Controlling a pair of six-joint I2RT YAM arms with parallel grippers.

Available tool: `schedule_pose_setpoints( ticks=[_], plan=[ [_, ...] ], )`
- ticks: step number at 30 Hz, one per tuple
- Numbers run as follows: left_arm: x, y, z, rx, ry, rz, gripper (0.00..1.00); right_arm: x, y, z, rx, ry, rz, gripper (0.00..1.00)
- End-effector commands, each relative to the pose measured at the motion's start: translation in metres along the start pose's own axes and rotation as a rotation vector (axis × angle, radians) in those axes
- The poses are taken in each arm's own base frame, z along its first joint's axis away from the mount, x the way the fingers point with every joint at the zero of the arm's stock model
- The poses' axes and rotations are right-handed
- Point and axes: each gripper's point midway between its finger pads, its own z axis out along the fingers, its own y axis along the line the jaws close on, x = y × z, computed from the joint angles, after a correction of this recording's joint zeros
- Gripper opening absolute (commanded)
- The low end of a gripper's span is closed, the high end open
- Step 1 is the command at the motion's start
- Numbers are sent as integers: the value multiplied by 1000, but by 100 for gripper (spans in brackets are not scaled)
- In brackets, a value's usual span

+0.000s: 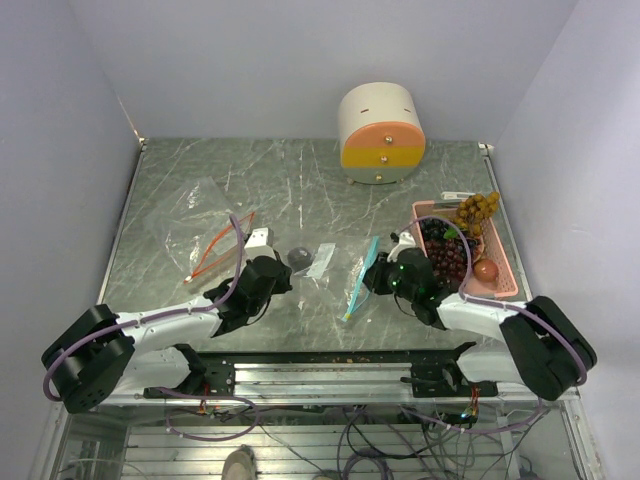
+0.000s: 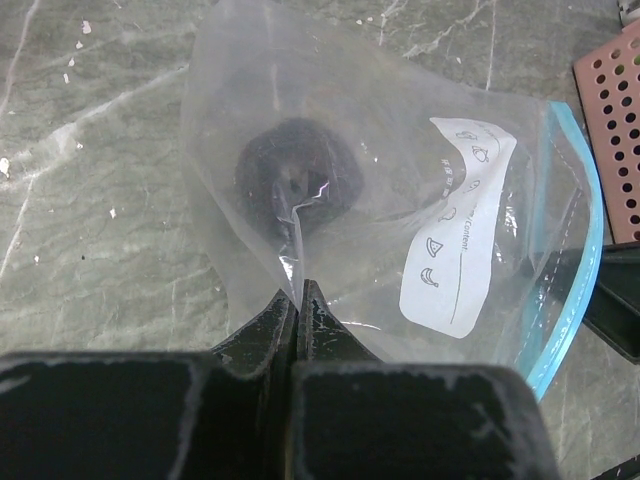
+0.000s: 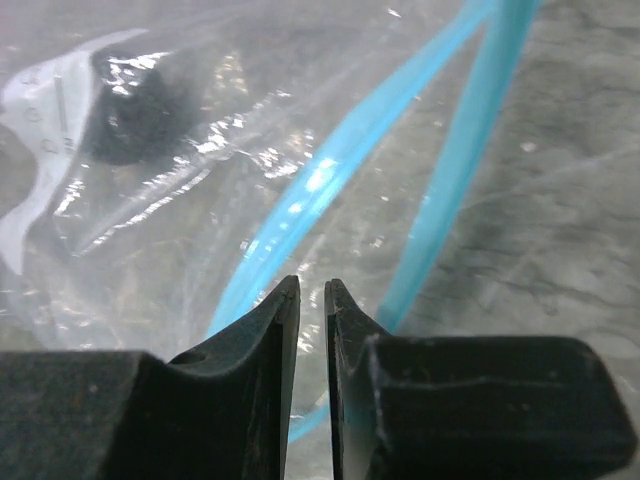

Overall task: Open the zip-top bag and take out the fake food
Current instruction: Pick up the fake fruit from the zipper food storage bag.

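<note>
Bag (image 1: 330,265) lies flat on the table between the two arms, zip (image 3: 330,180) end toward the right arm. One food (image 2: 298,180) piece is inside: dark, roundish, matte, near the closed end, beside the white label (image 2: 455,240). Can't tell which fruit through the film.

Left gripper (image 2: 298,300): jaws pressed together, pinching a fold of film at the closed end. Right gripper (image 3: 312,300): jaws almost together with a hairline gap, blue zip lip running behind them. Reads as not pinching that lip. The two blue tracks stand apart, so the mouth looks open.

Handling guess: film is thin, floppy and slick, and won't hold shape. Food is light hard plastic and will roll. Grip the film at lip and bottom and tip the food out rather than reach in. Basket (image 1: 495,293) sits just right of the mouth.
</note>
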Motion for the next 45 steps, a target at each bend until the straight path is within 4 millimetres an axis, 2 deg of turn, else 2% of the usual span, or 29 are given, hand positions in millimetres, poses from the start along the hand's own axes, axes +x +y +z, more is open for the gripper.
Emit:
schedule_pose_setpoints(
  ticks=[1,3,8,12,19,23,29,38,45],
  plan=[
    [-10,-7,2,5,-20,-14,7,-25,42,4,-207,-104,18,17],
    [-8,-6,3,5,-12,-10,7,-30,54,3,-266,-126,15,17],
    [-7,-10,3,25,-10,-16,7,-39,73,3,-361,-160,7,28],
    [-13,-26,-1,101,-10,-6,7,-39,85,5,-415,-175,-6,37],
    [-44,-59,-26,184,-88,82,7,-22,87,18,-422,-148,-3,45],
    [-46,-77,-39,216,-115,158,7,-17,85,22,-422,-145,5,45],
    [-26,-65,-29,172,-80,171,7,-17,87,21,-432,-157,2,47],
    [-28,-56,-32,147,-87,159,7,-17,67,25,-321,-170,-46,70],
    [-8,-43,-27,122,-50,124,7,-14,66,42,-245,-151,-129,79]
  ],
)
